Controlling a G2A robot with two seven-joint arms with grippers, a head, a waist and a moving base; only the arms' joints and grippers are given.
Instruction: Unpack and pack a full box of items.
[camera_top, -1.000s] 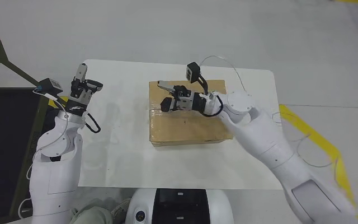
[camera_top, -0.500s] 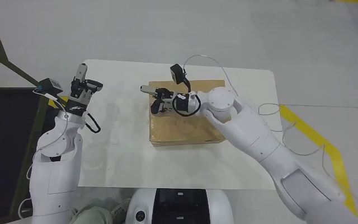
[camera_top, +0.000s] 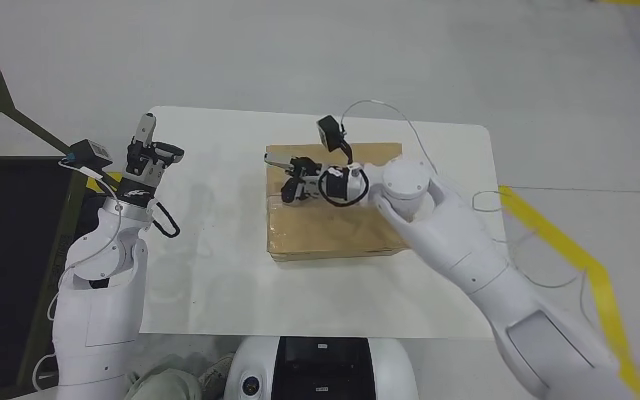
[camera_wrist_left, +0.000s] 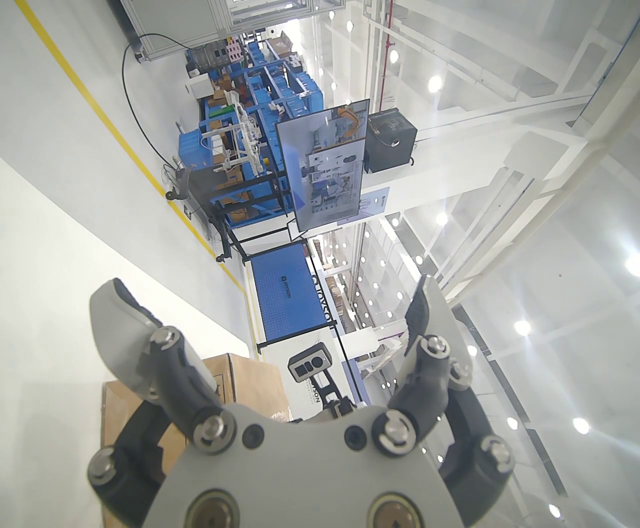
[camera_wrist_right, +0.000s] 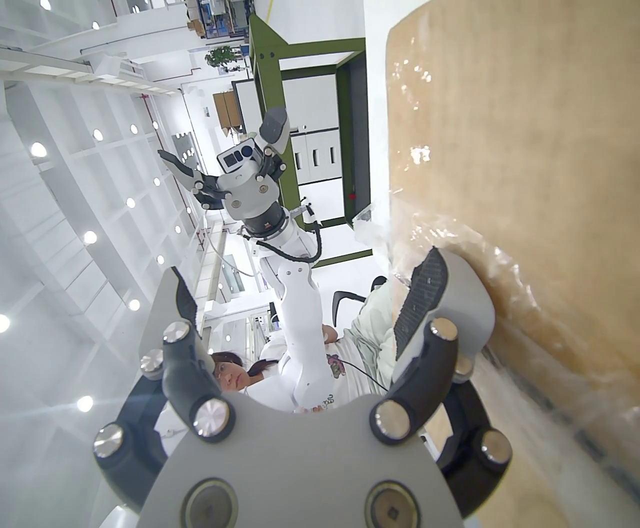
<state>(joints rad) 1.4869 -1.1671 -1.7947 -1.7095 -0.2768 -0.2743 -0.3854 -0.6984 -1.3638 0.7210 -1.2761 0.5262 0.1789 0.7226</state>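
A shut cardboard box (camera_top: 335, 225) sealed with clear tape sits mid-table; its taped top (camera_wrist_right: 525, 150) is close beside my right gripper. My right gripper (camera_top: 283, 175) is open over the box's far left corner, lying sideways, and one of its fingers (camera_wrist_right: 440, 295) rests against the taped cardboard while the other stands free. The right gripper (camera_wrist_right: 305, 270) holds nothing. My left gripper (camera_top: 158, 140) is raised at the table's far left corner, pointing upward, well away from the box. The left gripper (camera_wrist_left: 270, 295) is open and empty, with the box (camera_wrist_left: 240, 380) low behind it.
The white table (camera_top: 200, 280) has bare surface left of and in front of the box. A dark panel with a green frame (camera_top: 30, 210) stands just past the table's left edge. A thin cable (camera_top: 400, 110) loops over the box's far side.
The right gripper swung left along the box top to past its far left corner, then came back slightly onto the corner. The left arm has kept still.
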